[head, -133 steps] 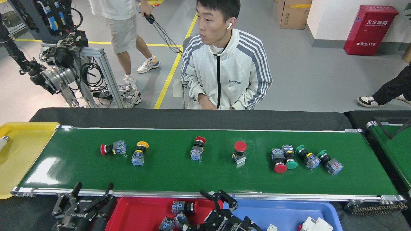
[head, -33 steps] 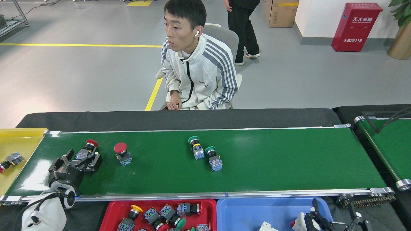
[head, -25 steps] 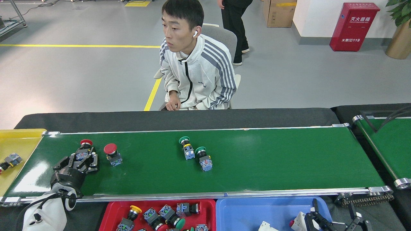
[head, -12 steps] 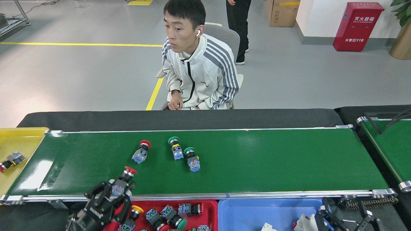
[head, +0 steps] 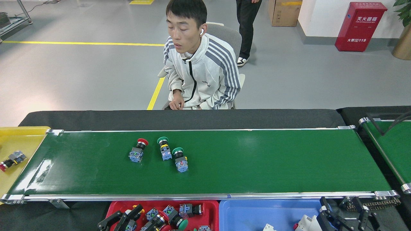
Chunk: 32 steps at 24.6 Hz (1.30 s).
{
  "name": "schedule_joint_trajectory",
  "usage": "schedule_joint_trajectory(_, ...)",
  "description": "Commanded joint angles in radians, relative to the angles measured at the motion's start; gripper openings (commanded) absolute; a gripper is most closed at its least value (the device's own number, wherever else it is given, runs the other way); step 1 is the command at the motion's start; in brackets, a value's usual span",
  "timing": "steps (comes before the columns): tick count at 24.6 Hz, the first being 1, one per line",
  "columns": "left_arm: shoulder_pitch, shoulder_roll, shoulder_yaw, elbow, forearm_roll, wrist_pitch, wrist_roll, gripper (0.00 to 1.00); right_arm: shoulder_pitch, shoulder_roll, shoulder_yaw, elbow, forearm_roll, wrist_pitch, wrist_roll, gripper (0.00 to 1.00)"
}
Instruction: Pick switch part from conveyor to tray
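L gripper [head: 123, 219] is seen low at 7 o'clock over the red tray [head: 207, 205], fingers spread apart, nothing seen clamped betw them; a red-cap switch [head: 160, 218] lies just beside the tips among the other parts in the tray. R gripper [head: 345, 213] is parked at 5 o'clock by the near rail, over the blue tray [head: 257, 208] edge, jaws apart, empty.

Vs 0.5 s ago: the L gripper was then clamped on a red-cap switch at the near rail; now the arm is lowered into the tray and the fingers are parted. The 3 parts on the conveyor [head: 257, 160] have been carried further toward 9 o'clock.

On belt: red-cap switch part [head: 138, 150], then two green-cap ones [head: 164, 148] [head: 179, 159], grouped close, left of centre, well clear of both rails. Belt from centre to 3 o'clock is bare. One switch [head: 11, 159] lies in the yellow tray [head: 19, 134] at 9 o'clock. A seated person [head: 200, 70] is at 12 o'clock beyond the far rail, hands off the belt.
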Motion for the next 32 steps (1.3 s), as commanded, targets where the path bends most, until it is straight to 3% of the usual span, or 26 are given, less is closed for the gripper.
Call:
schedule_joint_trajectory(1,-0.001,-0.006,0.034,-0.005,0.006,0.040,0.006,1.00,-0.020,-0.011,-0.008,-0.012,-0.003,-0.007,-0.001,1.00)
schedule_joint_trajectory(5,-0.012,-0.019,0.106,0.036,0.010,0.347,0.004,1.00,-0.021,-0.015,-0.008,-0.010,-0.003,-0.010,-0.001,1.00)
schedule_joint_trajectory(7,-0.020,-0.014,0.136,0.088,0.021,0.400,0.003,1.00,-0.021,-0.032,-0.009,-0.010,-0.003,-0.010,-0.001,1.00)
schedule_joint_trajectory(13,-0.069,-0.003,0.171,0.160,0.058,0.394,-0.062,1.00,-0.021,-0.040,-0.020,-0.003,-0.004,-0.010,-0.001,1.00)
schedule_joint_trajectory(16,-0.179,0.010,0.169,0.229,0.055,0.336,-0.068,1.00,-0.021,-0.043,-0.020,-0.003,-0.004,-0.010,-0.001,1.00)
schedule_joint_trajectory(21,-0.369,0.089,0.159,0.444,0.049,0.261,-0.097,1.00,-0.023,-0.043,-0.020,0.004,-0.004,-0.012,-0.001,1.00)
schedule_joint_trajectory(25,-0.494,0.093,0.139,0.619,0.046,0.196,-0.100,1.00,-0.038,-0.038,-0.020,0.004,-0.004,-0.010,-0.001,1.00)
schedule_joint_trajectory(32,-0.615,0.092,0.070,0.758,0.044,0.216,-0.100,1.00,-0.066,-0.035,-0.020,0.005,-0.004,-0.009,0.004,1.00)
